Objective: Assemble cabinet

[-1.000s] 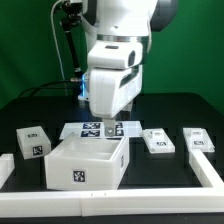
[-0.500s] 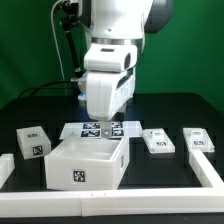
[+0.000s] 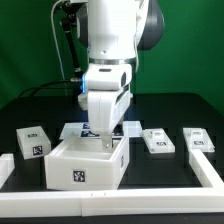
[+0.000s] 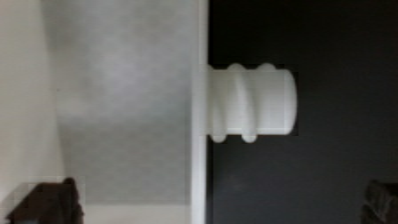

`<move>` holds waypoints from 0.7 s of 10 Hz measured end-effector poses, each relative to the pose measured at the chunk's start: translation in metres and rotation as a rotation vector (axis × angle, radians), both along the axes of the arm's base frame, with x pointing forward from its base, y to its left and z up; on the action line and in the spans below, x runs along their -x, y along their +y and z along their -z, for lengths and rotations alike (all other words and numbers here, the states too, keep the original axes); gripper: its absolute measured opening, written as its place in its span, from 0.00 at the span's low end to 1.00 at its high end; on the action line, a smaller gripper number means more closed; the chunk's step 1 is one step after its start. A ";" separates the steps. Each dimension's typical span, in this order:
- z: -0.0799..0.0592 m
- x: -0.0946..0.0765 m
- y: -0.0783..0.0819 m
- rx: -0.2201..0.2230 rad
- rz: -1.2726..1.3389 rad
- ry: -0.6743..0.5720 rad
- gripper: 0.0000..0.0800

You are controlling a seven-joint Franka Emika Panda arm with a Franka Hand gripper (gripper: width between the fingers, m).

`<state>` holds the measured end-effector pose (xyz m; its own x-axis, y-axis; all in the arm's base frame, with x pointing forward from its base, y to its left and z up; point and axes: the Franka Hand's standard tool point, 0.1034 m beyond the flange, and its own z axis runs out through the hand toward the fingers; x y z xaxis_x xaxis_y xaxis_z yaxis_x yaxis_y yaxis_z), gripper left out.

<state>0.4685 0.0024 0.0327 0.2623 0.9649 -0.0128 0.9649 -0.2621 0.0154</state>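
Bright even light on white parts; blurry, soft wrist view.

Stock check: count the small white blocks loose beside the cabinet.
3. Left block sits on the exterior view's left of the cabinet; middle block and right block on its right. The arm may hide more.

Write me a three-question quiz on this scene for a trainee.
1. True or false: the hand hangs above the block farthest to the exterior view's right.
2. How many small white blocks lie outside the cabinet? A one, B three, C five.
3. Fill in: in the exterior view, the marker board lies ___ the cabinet.
Key: 1 false, it is at the cabinet's rear wall; 2 B; 3 behind.
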 end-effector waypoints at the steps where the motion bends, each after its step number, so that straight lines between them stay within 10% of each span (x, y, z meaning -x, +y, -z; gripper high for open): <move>1: 0.004 0.001 0.001 -0.002 -0.001 0.005 1.00; 4: 0.009 -0.003 0.000 -0.003 0.002 0.008 1.00; 7: 0.008 -0.004 0.000 -0.001 0.014 0.012 0.67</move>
<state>0.4728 0.0022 0.0246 0.2757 0.9611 -0.0151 0.9612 -0.2757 0.0031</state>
